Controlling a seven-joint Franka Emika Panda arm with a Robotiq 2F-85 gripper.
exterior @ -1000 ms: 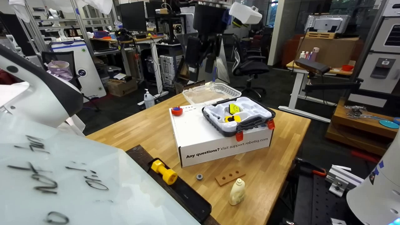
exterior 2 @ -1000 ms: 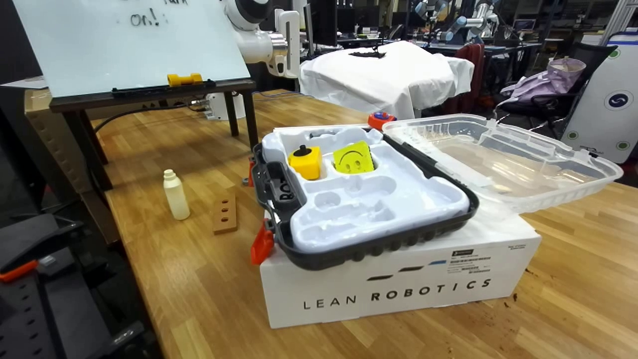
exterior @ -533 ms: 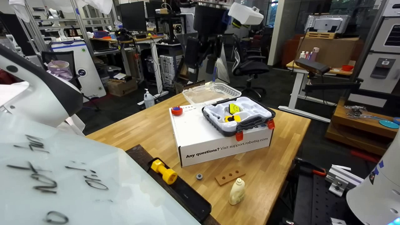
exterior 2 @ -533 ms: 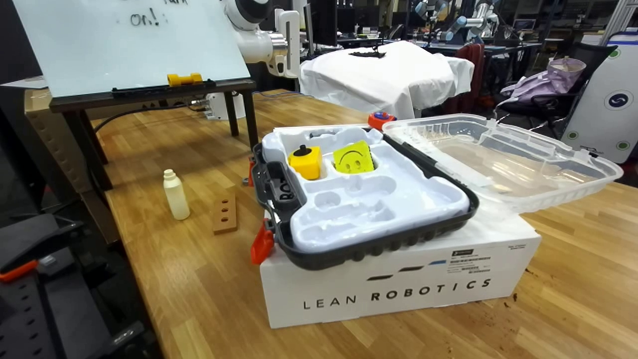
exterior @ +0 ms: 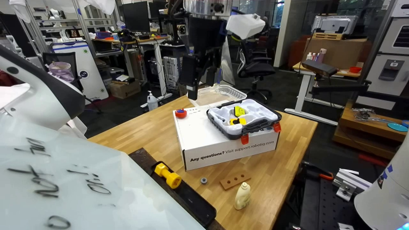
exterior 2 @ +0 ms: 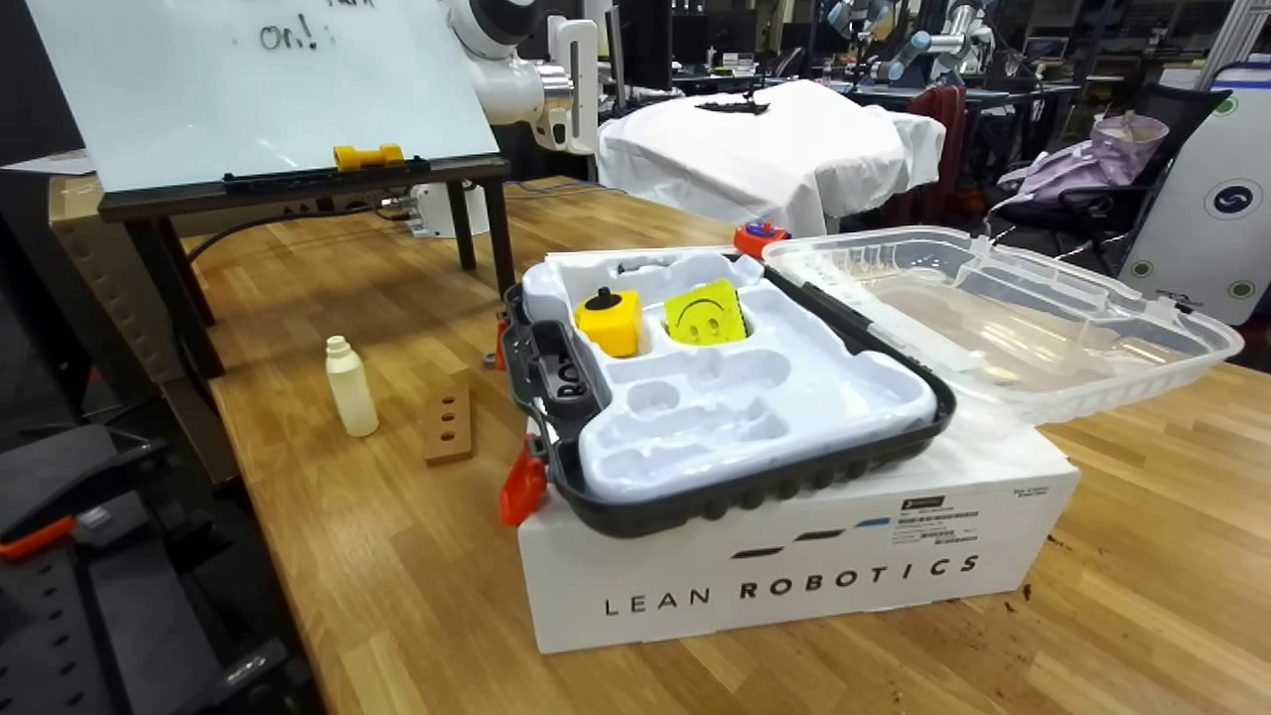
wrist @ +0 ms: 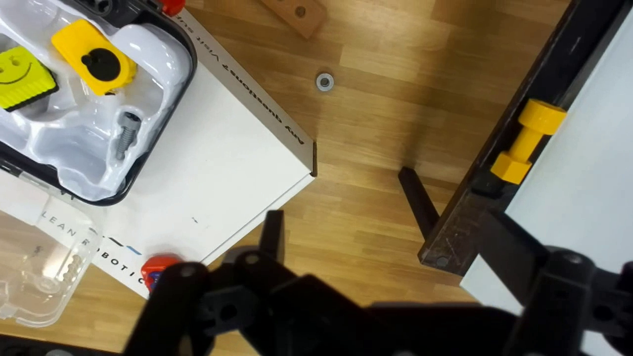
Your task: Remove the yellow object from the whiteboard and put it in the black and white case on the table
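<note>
Gripper (wrist: 388, 235) hangs over the table (exterior 2: 417, 586), jaws spread wide and holding nothing. The yellow dumbbell-shaped piece (wrist: 527, 142) lies on the black ledge (exterior: 193, 201) at the foot of the whiteboard (exterior 2: 268, 99). The black and white case (exterior 2: 814, 372) sits open on a white box (exterior 2: 685, 548), clear lid (exterior 2: 1013, 298) laid back, a yellow block (exterior 2: 612, 328) and a smiley block (exterior 2: 705, 314) inside. A cream bottle (exterior 2: 352, 392) stands near a wooden strip (exterior 2: 449, 455).
</note>
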